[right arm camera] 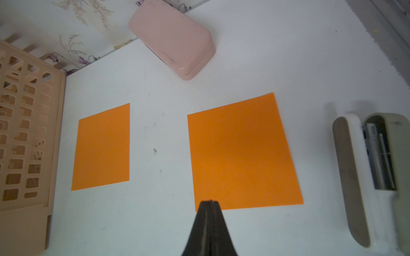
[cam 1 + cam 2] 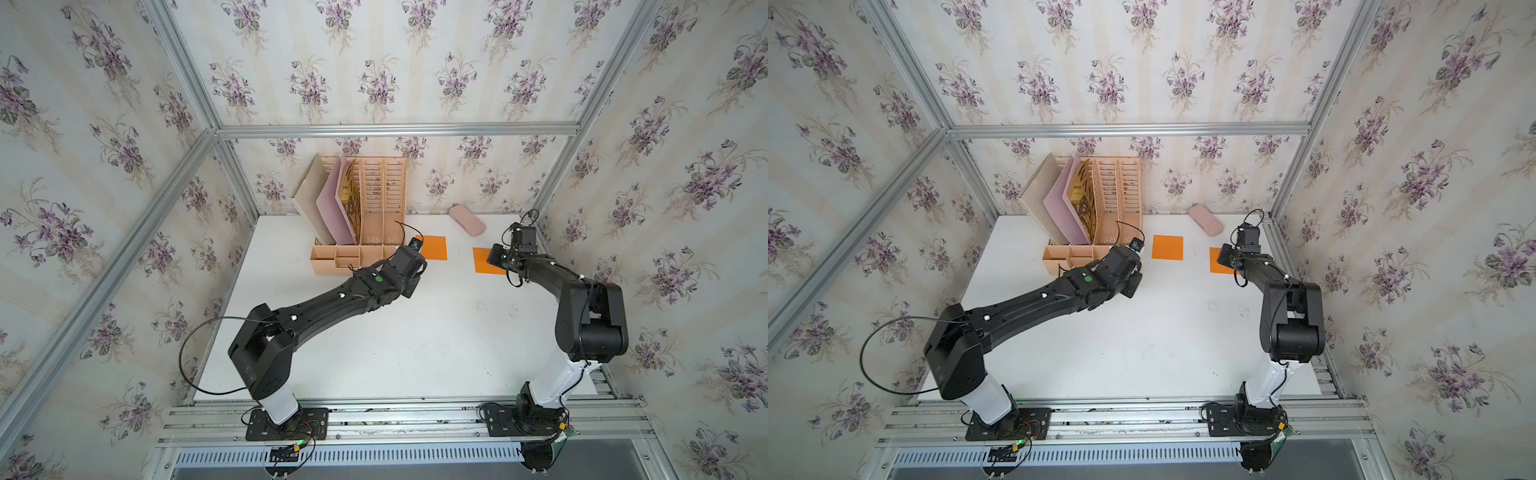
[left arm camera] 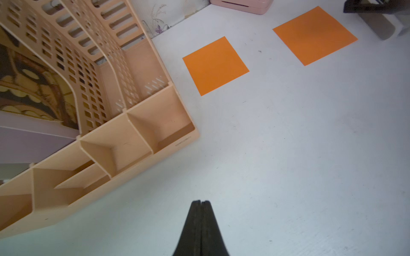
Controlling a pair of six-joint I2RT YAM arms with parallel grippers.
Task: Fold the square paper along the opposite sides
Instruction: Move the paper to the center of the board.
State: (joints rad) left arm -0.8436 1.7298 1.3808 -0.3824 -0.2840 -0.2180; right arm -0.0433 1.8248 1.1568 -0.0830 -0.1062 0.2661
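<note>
Two orange square papers lie flat on the white table. In both top views one paper (image 2: 432, 247) (image 2: 1167, 247) is next to the organizer, and the other paper (image 2: 484, 262) (image 2: 1217, 266) is partly hidden under my right wrist. In the left wrist view my left gripper (image 3: 201, 202) is shut with nothing in it, over bare table well short of the nearer paper (image 3: 215, 65). In the right wrist view my right gripper (image 1: 209, 202) is shut. Its tips sit over a near corner of the larger-looking paper (image 1: 241, 155); whether they touch it I cannot tell. Both grippers' fingers are hidden in the top views.
A peach desk organizer (image 2: 361, 208) holding folders stands at the back left, close to my left wrist. A pink case (image 2: 467, 221) lies against the back wall. A white and grey stapler-like object (image 1: 372, 177) lies beside the right paper. The table's right edge (image 1: 377, 33) runs near it.
</note>
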